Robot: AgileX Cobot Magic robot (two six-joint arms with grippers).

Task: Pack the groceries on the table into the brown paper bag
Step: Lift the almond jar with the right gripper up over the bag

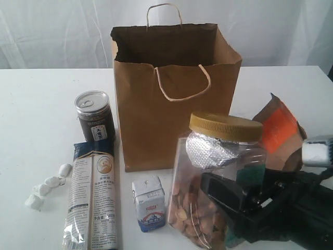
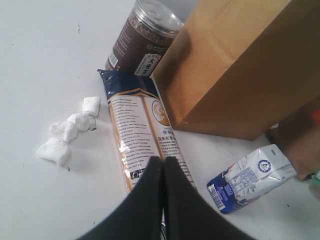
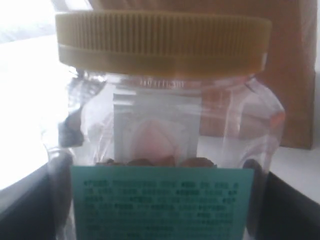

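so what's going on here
A two-armed robot is packing groceries into the tall brown paper bag. Its right gripper is clamped on the gold-lidded clear plastic jar near the bag. Its left gripper is shut and empty above the long noodle packet. The silver-lidded dark jar, small white-blue carton and white wrapped sweets sit on the white table.

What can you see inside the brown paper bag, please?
In the brown paper bag only its shaded inner back wall shows; the front panel hides the bottom and any contents.

Pale draped curtain, soft vertical folds, behind everything
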